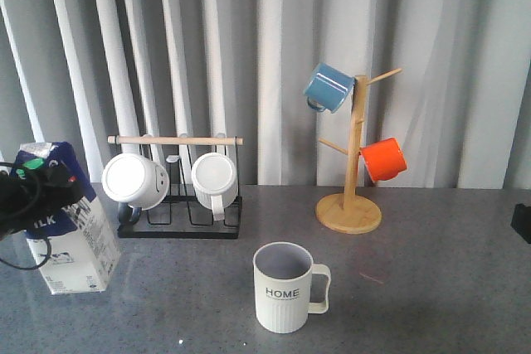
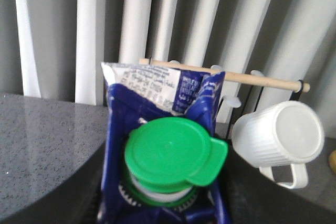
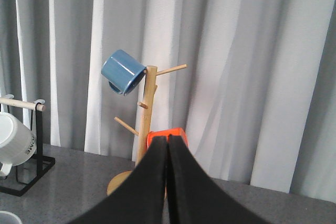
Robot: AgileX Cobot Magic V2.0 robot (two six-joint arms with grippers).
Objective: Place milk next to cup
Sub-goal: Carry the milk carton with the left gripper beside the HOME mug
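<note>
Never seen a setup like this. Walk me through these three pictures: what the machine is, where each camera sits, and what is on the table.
It is a two-armed robot. The front view looks forward over a grey table; the other two pictures come from cameras on each wrist. On the table stand a milk carton, a cup marked HOME, a black rack with white mugs, and a wooden mug tree with blue and orange mugs. The left end effector is at the carton's top. The right end effector is closed and empty.
</note>
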